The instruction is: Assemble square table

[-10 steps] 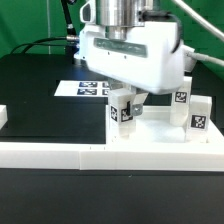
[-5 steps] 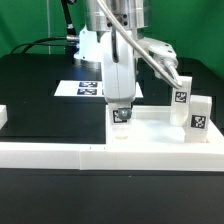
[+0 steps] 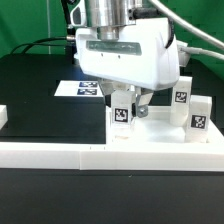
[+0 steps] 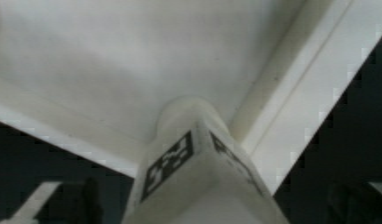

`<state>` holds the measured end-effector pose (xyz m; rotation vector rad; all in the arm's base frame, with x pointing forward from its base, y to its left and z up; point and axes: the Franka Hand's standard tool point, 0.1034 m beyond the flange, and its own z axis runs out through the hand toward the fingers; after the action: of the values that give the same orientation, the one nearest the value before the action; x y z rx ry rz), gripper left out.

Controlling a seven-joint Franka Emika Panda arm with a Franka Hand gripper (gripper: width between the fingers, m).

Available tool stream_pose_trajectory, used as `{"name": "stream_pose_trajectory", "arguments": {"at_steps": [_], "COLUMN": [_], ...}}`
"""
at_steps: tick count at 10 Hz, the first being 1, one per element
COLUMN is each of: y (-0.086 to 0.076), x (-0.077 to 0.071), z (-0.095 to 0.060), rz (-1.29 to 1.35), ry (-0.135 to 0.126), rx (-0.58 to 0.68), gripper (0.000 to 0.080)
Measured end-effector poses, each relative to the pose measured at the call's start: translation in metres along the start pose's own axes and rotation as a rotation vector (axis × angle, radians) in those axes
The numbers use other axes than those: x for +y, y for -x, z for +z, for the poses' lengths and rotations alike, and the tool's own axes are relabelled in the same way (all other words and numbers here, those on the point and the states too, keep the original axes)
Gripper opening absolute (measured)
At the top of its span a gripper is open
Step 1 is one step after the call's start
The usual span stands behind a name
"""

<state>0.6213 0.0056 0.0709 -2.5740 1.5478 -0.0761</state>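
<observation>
The square table's white slab [image 3: 160, 135] lies on the black table behind the rail. One white leg [image 3: 122, 117] with a black-and-white tag stands upright on the slab's corner towards the exterior view's left. My gripper [image 3: 126, 108] hangs straight over that leg, broad side to the camera, open, with a finger on either side. In the wrist view the leg [image 4: 197, 170] rises towards the camera from the slab [image 4: 99, 70], with dark gaps between it and the fingers. Two more tagged legs [image 3: 182, 103] [image 3: 199, 118] stand at the slab's right.
A long low white rail [image 3: 60, 152] runs across the front, with a short white piece [image 3: 3, 117] at the exterior view's left edge. The marker board [image 3: 85, 88] lies flat behind the gripper. Cables hang at the back.
Half a second ago the hand stood edge-on, closed on the leg. It has turned back broadside and its jaws have spread off the leg, which stays upright on the slab.
</observation>
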Motion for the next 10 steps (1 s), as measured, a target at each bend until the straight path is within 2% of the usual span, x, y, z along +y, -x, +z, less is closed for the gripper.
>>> {"name": "stream_pose_trajectory", "arguments": {"at_steps": [4,5,6,8,10], "y": [-0.001,0.009,0.016,0.012,0.008], "x": [0.0,-0.005,-0.006,-0.005,-0.002], "z": [0.0,0.0,0.004,0.003,0.003], "rz": [-0.378,-0.697,-0.824,-0.748,-0.659], "ry": [0.017,0.057,0.076,0.075,0.082], "rx": [0.008,-0.009,-0.041,-0.031,-0.024], "gripper": [0.0649,0.0649,0.0649,0.062,0.0293]}}
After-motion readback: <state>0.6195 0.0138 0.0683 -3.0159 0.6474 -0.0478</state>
